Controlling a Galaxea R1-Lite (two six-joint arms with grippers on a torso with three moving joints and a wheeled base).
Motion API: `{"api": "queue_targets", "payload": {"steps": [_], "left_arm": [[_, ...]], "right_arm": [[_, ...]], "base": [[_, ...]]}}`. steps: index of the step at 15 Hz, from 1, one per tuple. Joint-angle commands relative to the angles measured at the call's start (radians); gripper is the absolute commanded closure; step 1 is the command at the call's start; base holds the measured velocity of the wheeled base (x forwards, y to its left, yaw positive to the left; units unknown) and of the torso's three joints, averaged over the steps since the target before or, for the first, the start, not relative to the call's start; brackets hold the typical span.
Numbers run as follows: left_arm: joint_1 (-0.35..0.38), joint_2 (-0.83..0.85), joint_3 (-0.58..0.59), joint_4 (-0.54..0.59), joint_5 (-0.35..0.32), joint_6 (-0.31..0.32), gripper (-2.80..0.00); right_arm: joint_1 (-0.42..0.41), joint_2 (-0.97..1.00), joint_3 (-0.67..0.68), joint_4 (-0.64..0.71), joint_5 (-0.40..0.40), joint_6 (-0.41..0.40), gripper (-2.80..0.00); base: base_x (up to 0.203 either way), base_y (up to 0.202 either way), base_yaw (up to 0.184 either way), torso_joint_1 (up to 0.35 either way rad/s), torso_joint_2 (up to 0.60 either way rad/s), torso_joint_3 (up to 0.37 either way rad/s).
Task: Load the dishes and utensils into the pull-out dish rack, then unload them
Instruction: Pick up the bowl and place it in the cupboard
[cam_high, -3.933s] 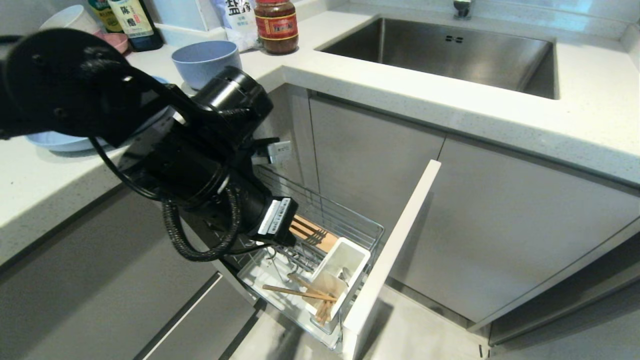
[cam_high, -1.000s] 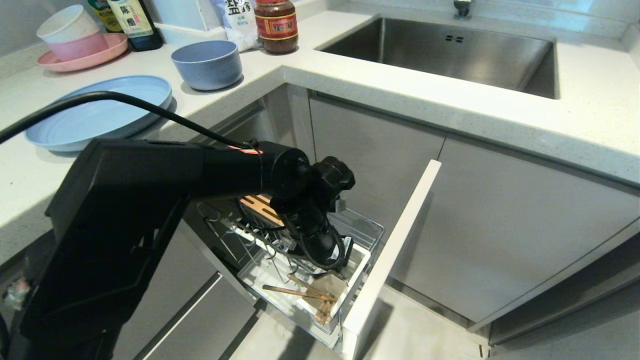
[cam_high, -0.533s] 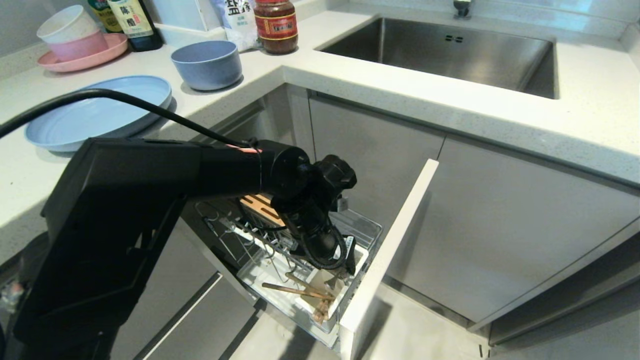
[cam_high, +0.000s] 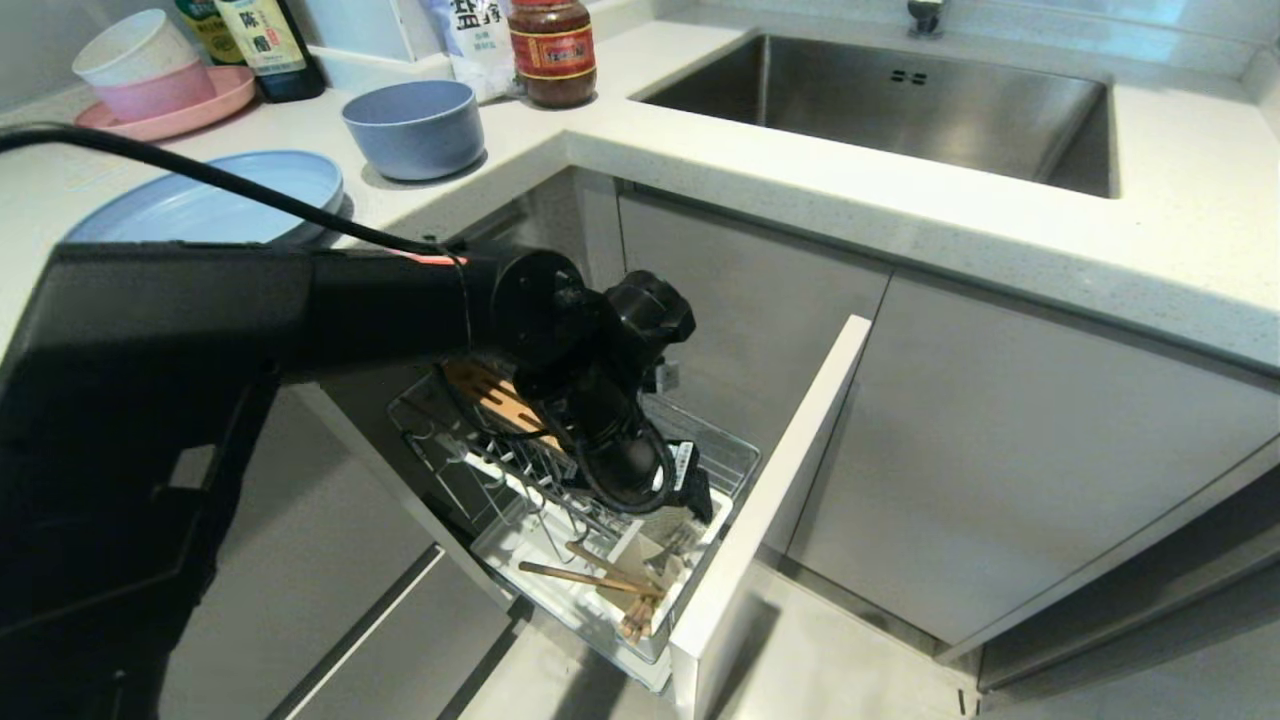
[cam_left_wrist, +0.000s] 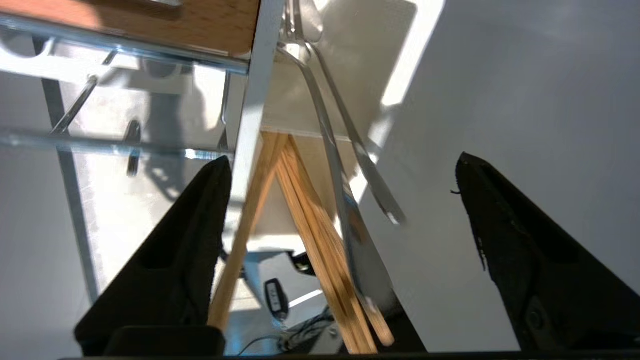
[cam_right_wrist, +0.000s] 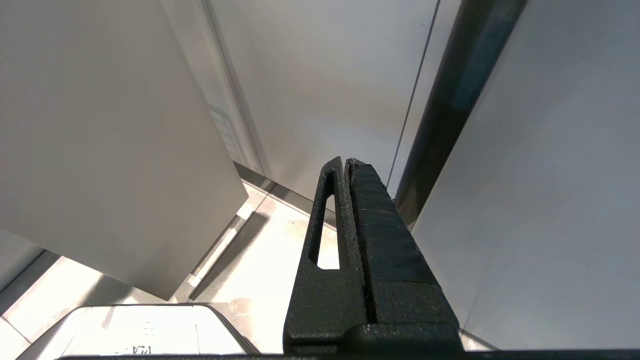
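Note:
The pull-out dish rack (cam_high: 735, 462) stands drawn out below the counter corner, its pale front panel (cam_high: 775, 490) on the right. My left gripper (cam_high: 692, 492) (cam_left_wrist: 341, 157) hangs open just over the white utensil cup (cam_left_wrist: 380, 45) at the rack's front end. The wooden chopsticks (cam_high: 598, 579) (cam_left_wrist: 300, 220) and two silver handles, the fork and spoon (cam_left_wrist: 350, 200), lean in the cup between the spread fingers, held by neither. The light-blue plate (cam_high: 215, 195) and blue-grey bowl (cam_high: 415, 125) sit on the counter. My right gripper (cam_right_wrist: 346, 161) is shut and empty, low beside cabinet doors.
A pink plate with stacked bowls (cam_high: 150, 80), bottles (cam_high: 265, 45) and a jar (cam_high: 553, 50) line the back of the counter. The steel sink (cam_high: 900, 110) lies at the back right. Grey cabinet doors (cam_high: 1000, 470) flank the rack, with floor (cam_high: 850, 660) below.
My left gripper has opened over the utensil cup and moved down. The rack's front panel has shifted a little to the left. The right arm has stayed put.

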Motion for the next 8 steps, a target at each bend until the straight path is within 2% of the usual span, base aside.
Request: {"api": "queue_targets", "payload": {"steps": [1,2,3,8], "left_arm": [[-0.003,-0.084,0.001,0.022,-0.001,-0.014,-2.80],[-0.004,-0.117,0.002,0.033,-0.002,-0.017,-2.80],[-0.006,-0.146,0.007,0.043,-0.002,-0.018,0.00],[-0.006,-0.315,0.019,0.080,0.001,-0.038,0.00]], "right_arm": [[0.001,-0.004,0.002,0.000,0.000,0.000,0.00],[0.001,-0.004,0.002,0.000,0.000,0.000,0.00],[0.001,-0.004,0.002,0.000,0.000,0.000,0.00],[0.001,-0.004,0.002,0.000,0.000,0.001,0.00]], "base": [[0.000,0.000,0.000,0.000,0.00,0.000],[0.000,0.000,0.000,0.000,0.00,0.000],[0.000,0.000,0.000,0.000,0.00,0.000],[0.000,0.000,0.000,0.000,0.00,0.000]]}}
